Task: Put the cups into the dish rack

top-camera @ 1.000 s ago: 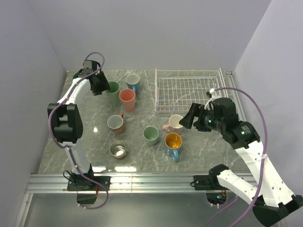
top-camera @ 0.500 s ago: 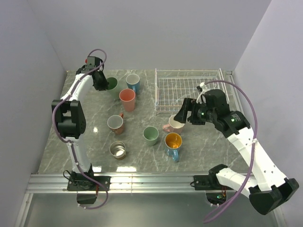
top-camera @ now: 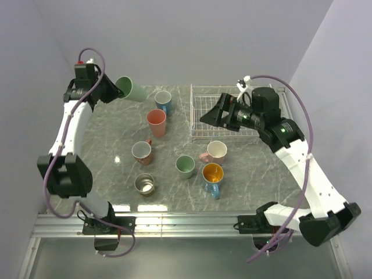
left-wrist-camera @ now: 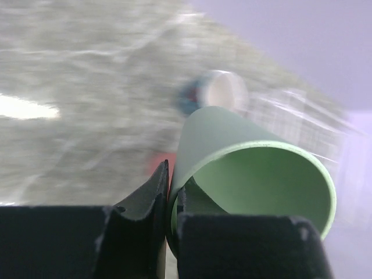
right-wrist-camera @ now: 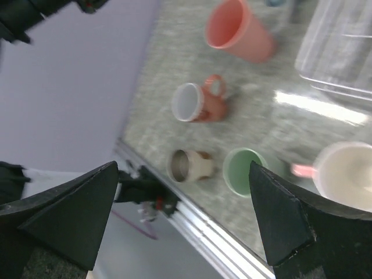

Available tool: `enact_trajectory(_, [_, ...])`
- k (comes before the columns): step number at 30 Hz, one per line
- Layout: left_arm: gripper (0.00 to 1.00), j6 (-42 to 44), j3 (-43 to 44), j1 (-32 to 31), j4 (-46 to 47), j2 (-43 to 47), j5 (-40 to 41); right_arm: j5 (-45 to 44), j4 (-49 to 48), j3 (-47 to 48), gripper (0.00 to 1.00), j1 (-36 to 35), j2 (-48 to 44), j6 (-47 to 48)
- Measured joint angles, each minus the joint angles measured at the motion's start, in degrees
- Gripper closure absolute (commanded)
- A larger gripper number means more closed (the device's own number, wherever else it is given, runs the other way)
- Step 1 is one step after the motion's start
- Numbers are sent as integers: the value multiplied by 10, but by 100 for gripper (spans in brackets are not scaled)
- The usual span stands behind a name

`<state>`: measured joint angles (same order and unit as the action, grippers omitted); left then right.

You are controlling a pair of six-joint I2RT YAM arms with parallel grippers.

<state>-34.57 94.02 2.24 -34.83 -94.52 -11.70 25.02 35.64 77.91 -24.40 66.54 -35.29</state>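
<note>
My left gripper (top-camera: 118, 88) is shut on the rim of a mint green cup (top-camera: 133, 89), holding it tilted in the air above the back left corner. In the left wrist view one finger sits inside that cup (left-wrist-camera: 250, 174) and one outside. My right gripper (top-camera: 210, 112) hangs open and empty over the front left of the white wire dish rack (top-camera: 244, 99). On the table stand a blue cup (top-camera: 163, 101), a salmon pink cup (top-camera: 156, 122), a brown mug (top-camera: 142, 152), a second mint green cup (top-camera: 185, 165), a pale pink cup (top-camera: 216, 151), a blue cup with an orange inside (top-camera: 212, 174) and a steel cup (top-camera: 144, 184).
The rack holds nothing that I can see. Grey walls close in the table at the back and on both sides. A metal rail (top-camera: 186, 224) with the arm bases runs along the near edge. The right wrist view looks down on the steel cup (right-wrist-camera: 189, 165) and the brown mug (right-wrist-camera: 197, 102).
My left gripper closed on the mint green cup and lifted it up and to the left, tilting it. My right gripper rose from beside the pale pink cup to over the rack.
</note>
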Motion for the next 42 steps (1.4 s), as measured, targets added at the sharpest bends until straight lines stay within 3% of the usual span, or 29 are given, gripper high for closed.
enact_trajectory(3, [100, -33, -57, 10, 70, 60, -107, 52, -60, 4, 0, 0, 36, -38])
enact_trajectory(8, [100, -144, -156, 10, 268, 112, -289, 131, -180, 9, 0, 0, 101, -127])
enact_trajectory(14, [100, -291, -242, 5, 475, 116, -398, 189, -341, 20, 0, 0, 161, -246])
enact_trajectory(19, [100, -375, -275, -8, 591, 116, -429, 211, -484, 21, 0, 0, 215, -351])
enact_trajectory(27, [100, -461, -305, -44, 722, 116, -448, 209, -538, 49, 0, -8, 277, -404])
enact_trajectory(42, [100, -463, -315, -76, 728, 104, -424, 190, -548, 91, 3, -38, 295, -409])
